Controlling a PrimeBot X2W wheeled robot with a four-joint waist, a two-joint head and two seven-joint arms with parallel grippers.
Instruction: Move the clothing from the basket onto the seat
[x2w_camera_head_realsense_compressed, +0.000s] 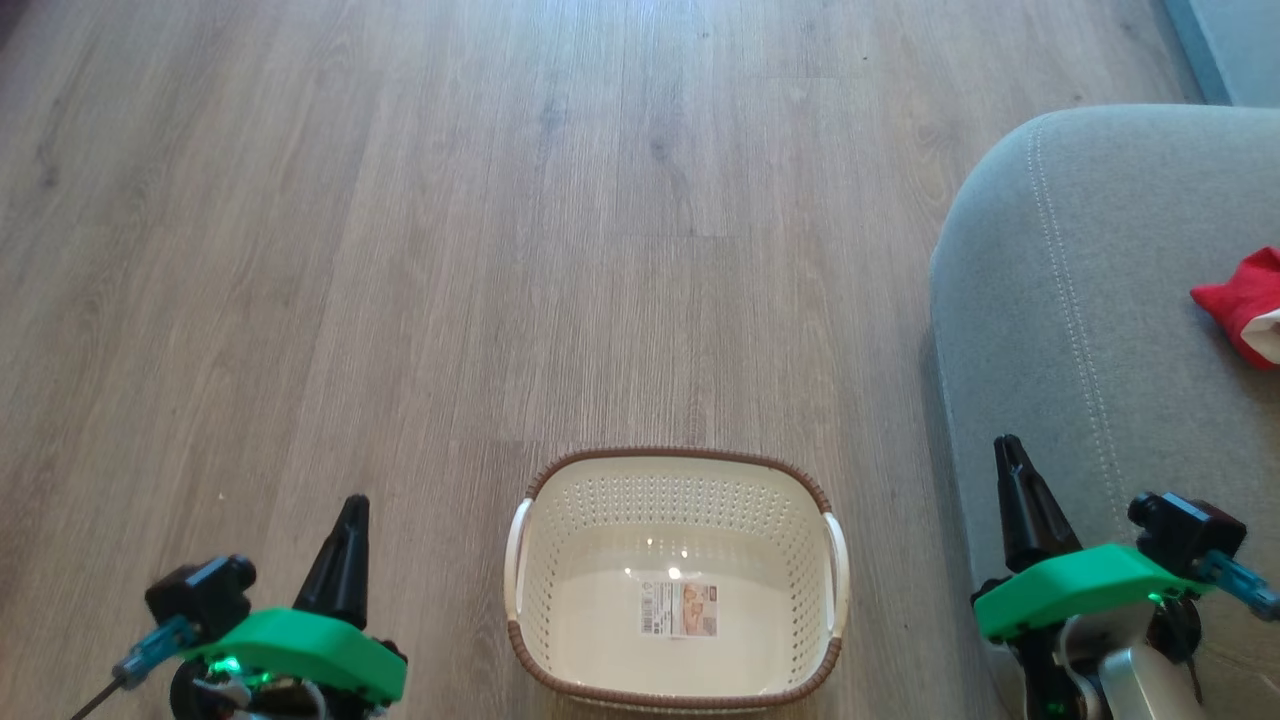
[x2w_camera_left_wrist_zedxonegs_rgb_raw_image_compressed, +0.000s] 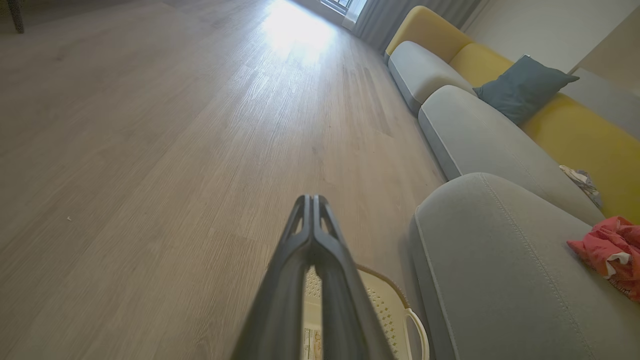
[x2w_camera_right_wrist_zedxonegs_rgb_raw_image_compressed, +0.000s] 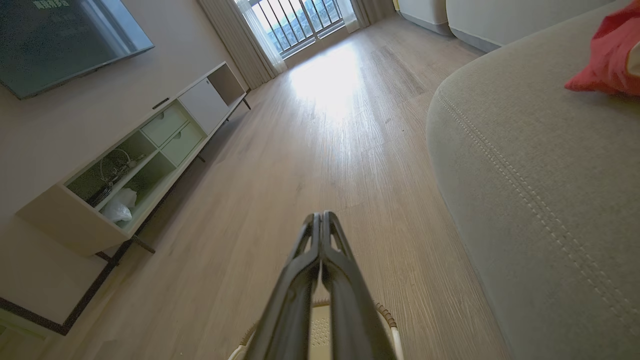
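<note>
While the basket (x2w_camera_head_realsense_compressed: 680, 497) stands on the floor (x2w_camera_head_realsense_compressed: 500, 250) with its bottom bare but for a label (x2w_camera_head_realsense_compressed: 679, 610), the clothing (x2w_camera_head_realsense_compressed: 1240, 300) lies on the seat (x2w_camera_head_realsense_compressed: 1100, 330) to the basket's right.

Both grippers are pressed shut with nothing between the fingers: the left gripper (x2w_camera_head_realsense_compressed: 352, 505) hangs over the floor left of the basket, and the right gripper (x2w_camera_head_realsense_compressed: 1008, 445) hangs right of the basket at the seat's near edge. The label lies flat in the middle of the basket's bottom, with a white strip of print on its left side and a tan picture panel beside it; the print is too small to read. The clothing is a crumpled red heap with white trim, well apart from the basket, beyond the seat's double-stitched seam. Lettering on the clothing cannot be made out.
</note>
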